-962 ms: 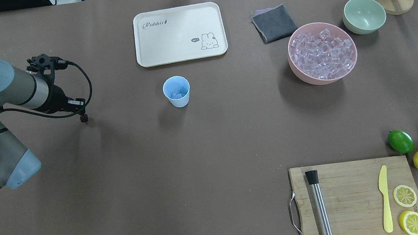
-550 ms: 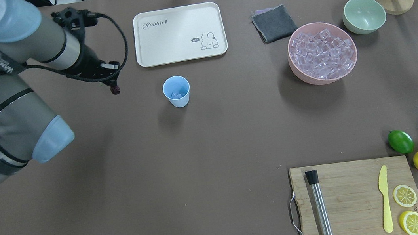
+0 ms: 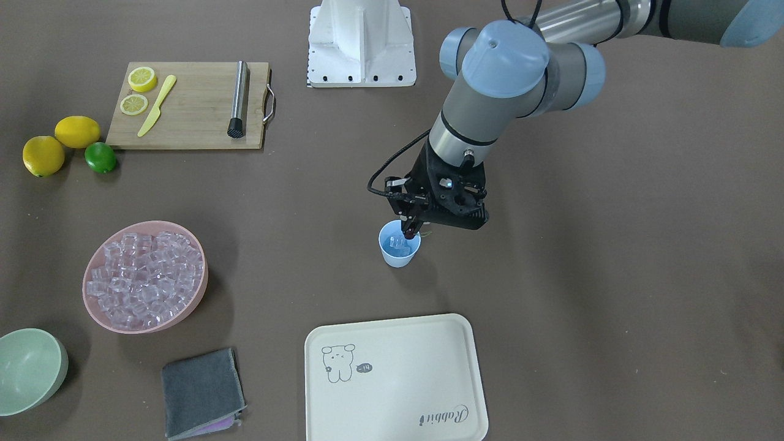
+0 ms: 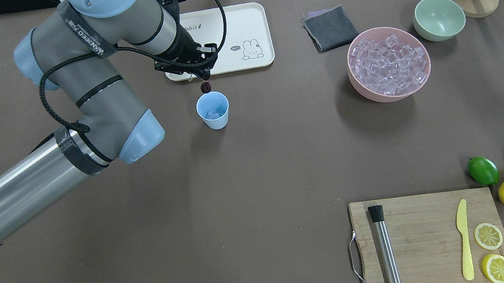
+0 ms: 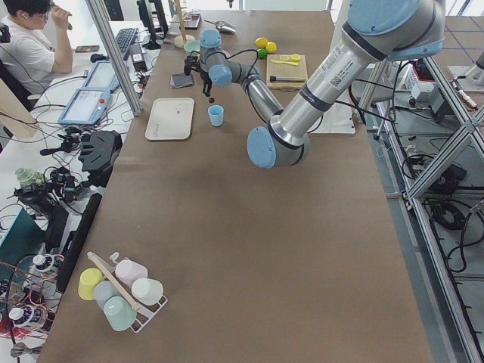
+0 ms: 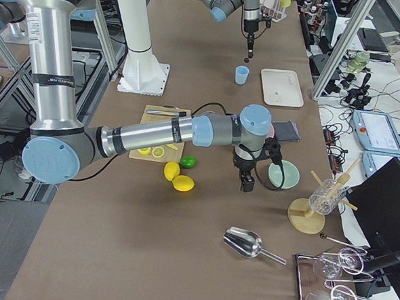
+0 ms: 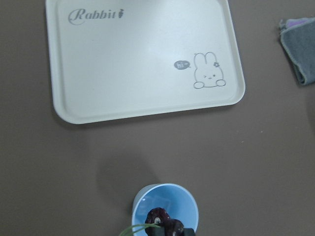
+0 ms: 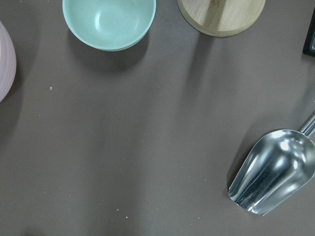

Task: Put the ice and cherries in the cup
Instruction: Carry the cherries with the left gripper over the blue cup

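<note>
A: Left side status?
B: Left arm (image 4: 97,98) stretches out over the table (image 4: 255,170). The cream tray (image 4: 220,39) lies just past the left pincer (image 4: 204,76), on the side away from the robot. The pink bowl (image 4: 352,76) sits well off to the pincer's right, heaped with ice (image 4: 389,66).
A: Cup?
B: The blue cup (image 4: 213,110) stands upright right below the pincer, a shade nearer the robot in the overhead view. A few cubes of ice lie at its bottom.
A: Pincer state?
B: Fingers are pinched narrow on the green stems, and the cherries (image 4: 205,87) hang under the tips. Side views show clear air between the cherries and the cup rim. The wrist view puts them over the cup's mouth, the overhead view at its far rim. Can't tell which. They're not in the cup.
A: Right side?
B: The right pincer (image 6: 246,183) shows only in a side view, high over the table near the green bowl (image 6: 282,174). Cannot tell whether it's wide or narrow. Its wrist camera shows a metal scoop (image 8: 273,172) on the table below.
</note>
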Controlling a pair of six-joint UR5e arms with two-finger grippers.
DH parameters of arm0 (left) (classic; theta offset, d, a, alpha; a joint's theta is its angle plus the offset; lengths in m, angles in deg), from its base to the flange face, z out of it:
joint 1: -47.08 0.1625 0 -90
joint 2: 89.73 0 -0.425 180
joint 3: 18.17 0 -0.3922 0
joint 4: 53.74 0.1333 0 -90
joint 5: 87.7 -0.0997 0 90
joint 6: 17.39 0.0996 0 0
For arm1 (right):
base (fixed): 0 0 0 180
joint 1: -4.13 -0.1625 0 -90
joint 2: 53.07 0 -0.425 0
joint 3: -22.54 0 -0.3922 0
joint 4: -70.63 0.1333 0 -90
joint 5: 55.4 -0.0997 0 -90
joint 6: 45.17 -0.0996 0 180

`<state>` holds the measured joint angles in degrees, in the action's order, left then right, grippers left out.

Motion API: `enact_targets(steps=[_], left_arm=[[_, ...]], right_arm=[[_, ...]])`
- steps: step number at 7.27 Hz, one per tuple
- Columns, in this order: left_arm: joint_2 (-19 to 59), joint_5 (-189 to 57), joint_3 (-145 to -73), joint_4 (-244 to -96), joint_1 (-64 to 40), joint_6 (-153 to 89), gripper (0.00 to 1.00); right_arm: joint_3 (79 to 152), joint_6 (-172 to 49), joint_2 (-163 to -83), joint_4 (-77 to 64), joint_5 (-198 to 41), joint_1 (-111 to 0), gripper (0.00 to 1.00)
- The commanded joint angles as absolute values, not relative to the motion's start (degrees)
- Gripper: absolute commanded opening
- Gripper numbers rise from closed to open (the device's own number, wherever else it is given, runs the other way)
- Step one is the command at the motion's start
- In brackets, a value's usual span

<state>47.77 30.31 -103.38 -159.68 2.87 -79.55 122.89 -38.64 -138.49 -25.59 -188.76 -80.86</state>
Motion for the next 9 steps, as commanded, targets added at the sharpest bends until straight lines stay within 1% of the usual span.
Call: enact_targets(steps=[1, 5, 6, 7, 8, 9], left_arm=[[47.99, 30.25, -100.96, -162.19, 3.13, -79.79, 0.00], [46.41, 30.25, -102.36, -162.02, 6.03, -80.14, 0.00], [46.32, 30.08, -102.45, -162.02, 6.12, -80.14, 0.34], [46.32, 27.90, -102.46, -161.93, 6.56, -79.97, 0.61], [45.63, 27.27, -102.46, -162.02, 6.74, -79.79, 0.76], [45.27, 27.26, -103.41, -161.93, 6.57, -79.79, 0.97]], right_arm=[[123.09, -38.58, -138.41, -25.61, -188.73, -80.86, 1.00], [123.44, -38.67, -138.41, -25.70, -188.11, -80.86, 1.00], [123.44, -38.58, -138.32, -25.70, -187.94, -80.86, 1.00], [123.09, -38.32, -138.49, -25.52, -187.94, -80.86, 1.00], [123.44, -38.32, -138.58, -25.52, -188.11, -80.95, 1.00], [123.44, -38.32, -138.67, -25.52, -188.29, -80.95, 1.00]])
